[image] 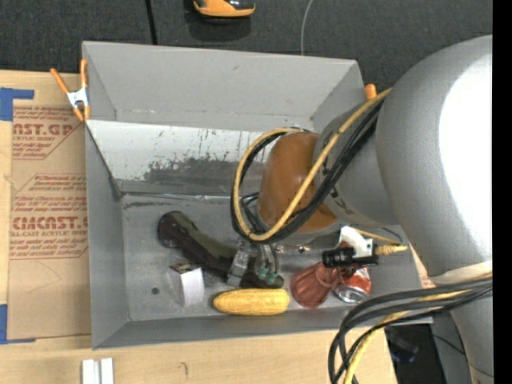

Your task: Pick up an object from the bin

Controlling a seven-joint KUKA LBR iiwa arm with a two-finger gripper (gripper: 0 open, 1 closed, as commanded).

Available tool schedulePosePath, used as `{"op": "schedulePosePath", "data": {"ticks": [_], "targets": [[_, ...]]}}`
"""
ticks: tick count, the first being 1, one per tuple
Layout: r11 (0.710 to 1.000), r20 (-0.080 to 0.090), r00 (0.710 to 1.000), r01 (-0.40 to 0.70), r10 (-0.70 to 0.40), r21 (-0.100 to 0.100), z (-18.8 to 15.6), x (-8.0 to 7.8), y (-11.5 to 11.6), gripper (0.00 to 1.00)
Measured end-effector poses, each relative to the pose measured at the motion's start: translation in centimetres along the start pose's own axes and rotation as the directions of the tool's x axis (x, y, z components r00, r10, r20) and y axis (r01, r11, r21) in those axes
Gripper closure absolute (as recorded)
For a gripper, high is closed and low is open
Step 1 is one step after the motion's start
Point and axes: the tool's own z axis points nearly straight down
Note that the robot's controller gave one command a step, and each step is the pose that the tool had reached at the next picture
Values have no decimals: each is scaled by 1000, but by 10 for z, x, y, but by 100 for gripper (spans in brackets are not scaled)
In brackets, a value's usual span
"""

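Note:
My gripper [256, 267] is low in the bin, near the front wall and about midway along it. It stands at the right end of a long black handle-shaped object [192, 245], which runs from the bin's left-middle down to the gripper. A yellow corn cob [250, 301] lies just in front of the gripper, against the front wall. A small white and grey block [190, 285] lies left of the cob. Whether anything is held I cannot make out.
Right of the gripper lie a crumpled red object [314, 286] and a red and silver can [353, 287]. The arm, with its orange cover and looped cables, hangs over the bin's right half.

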Motion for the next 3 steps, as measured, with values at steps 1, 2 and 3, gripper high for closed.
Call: {"op": "schedulePosePath", "data": {"ticks": [1, 2, 3], "targets": [[1000, 8, 1000, 0, 0, -5, -14, -2, 1, 100], [1000, 8, 1000, 1, -1, -6, -20, -1, 1, 100], [1000, 2, 1000, 0, 0, -2, -27, 0, 0, 100]]}}
